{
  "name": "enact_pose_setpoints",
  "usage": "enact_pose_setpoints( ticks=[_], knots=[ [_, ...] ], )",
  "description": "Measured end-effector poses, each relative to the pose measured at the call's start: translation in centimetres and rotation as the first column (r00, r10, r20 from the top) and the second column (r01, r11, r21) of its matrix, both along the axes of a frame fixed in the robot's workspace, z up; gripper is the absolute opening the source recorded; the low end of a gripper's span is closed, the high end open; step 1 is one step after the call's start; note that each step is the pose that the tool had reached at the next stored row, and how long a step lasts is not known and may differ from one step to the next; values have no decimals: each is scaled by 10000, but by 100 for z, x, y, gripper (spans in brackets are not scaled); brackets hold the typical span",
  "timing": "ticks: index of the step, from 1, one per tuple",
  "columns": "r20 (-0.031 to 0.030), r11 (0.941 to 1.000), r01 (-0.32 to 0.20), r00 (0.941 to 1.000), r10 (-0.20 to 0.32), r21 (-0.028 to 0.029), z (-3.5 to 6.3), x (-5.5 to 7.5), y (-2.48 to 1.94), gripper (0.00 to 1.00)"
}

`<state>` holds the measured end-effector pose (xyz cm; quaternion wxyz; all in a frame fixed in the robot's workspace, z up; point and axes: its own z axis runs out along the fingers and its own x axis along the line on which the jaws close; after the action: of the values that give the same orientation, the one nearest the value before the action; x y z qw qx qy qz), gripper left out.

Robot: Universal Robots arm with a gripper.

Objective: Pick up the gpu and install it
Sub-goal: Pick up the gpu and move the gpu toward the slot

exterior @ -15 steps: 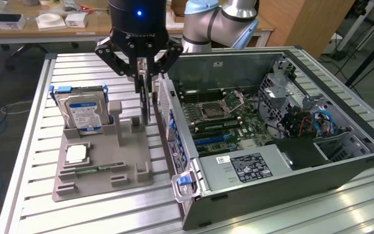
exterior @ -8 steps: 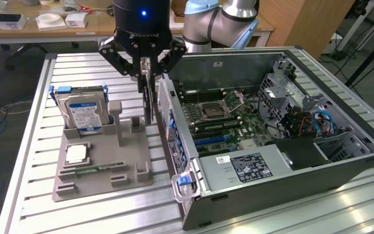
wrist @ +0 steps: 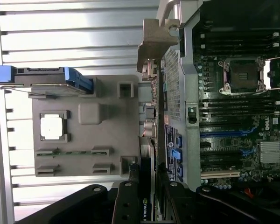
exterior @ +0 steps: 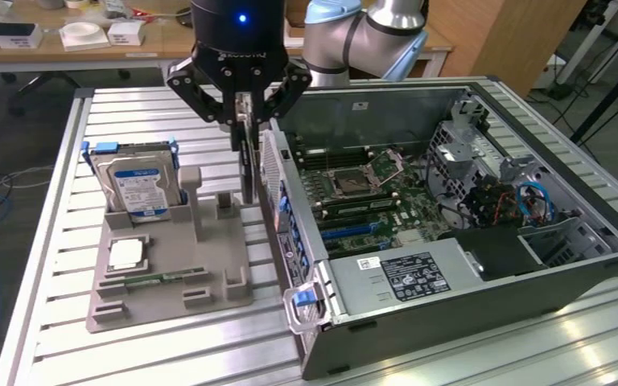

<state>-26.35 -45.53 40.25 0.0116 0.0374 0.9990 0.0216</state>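
Fingers (exterior: 219, 106) clamped on one gpu (exterior: 247, 165) (upright), one hard drive (exterior: 135, 189), one case (exterior: 449, 322) nearby

The gripper (exterior: 247, 122) body bears lettering, apparently ROBOTIQ. The gpu (wrist: 145, 207) shows the NVIDIA mark near the fingers. Label print on the hard drive (exterior: 138, 189) and power supply (exterior: 405, 275) cannot be read.

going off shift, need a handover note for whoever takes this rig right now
Gripper: shut on the gpu, which hangs on edge.
Where: between the grey tray and the open pc case. I cannot tell whether its lower end is clear of the tray.
Done: gpu gripped.
Left: it is not yet in the case or seated on the motherboard.
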Motion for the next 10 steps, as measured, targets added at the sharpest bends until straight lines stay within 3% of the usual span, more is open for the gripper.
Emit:
enact_pose_setpoints(
  ticks=[10],
  knots=[
    [0,10000,1,10000,-1,0,1,112,4,26]
  ],
)
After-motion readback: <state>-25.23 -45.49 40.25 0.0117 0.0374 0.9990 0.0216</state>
